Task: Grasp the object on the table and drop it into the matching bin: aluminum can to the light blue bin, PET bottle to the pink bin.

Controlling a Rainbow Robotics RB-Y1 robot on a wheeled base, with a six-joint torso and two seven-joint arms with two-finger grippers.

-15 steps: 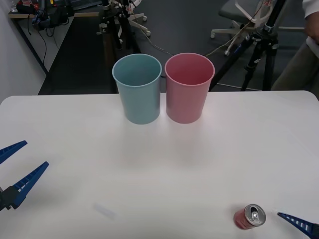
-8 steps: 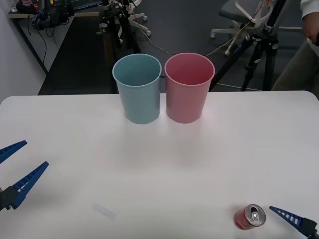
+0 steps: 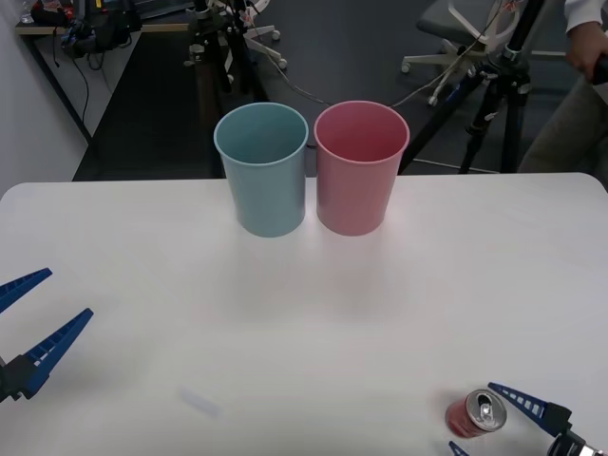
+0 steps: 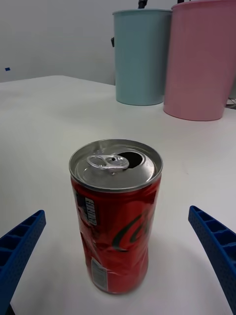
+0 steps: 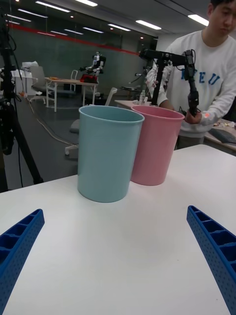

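Note:
A small red aluminum can with a silver top stands upright near the table's front right edge. My right gripper is open with a blue finger on each side of the can, not touching it. The light blue bin and the pink bin stand side by side at the back middle of the white table. My left gripper hangs open over the table's left side, far from the can.
Tripods, office chairs and cables stand on the dark floor beyond the table's far edge. A person stands behind the table's far right corner, touching nothing on it. A faint smudge marks the tabletop at front left.
My right gripper has moved left toward the can, and its fingers now flank it. The can, the bins and the left arm have not moved.

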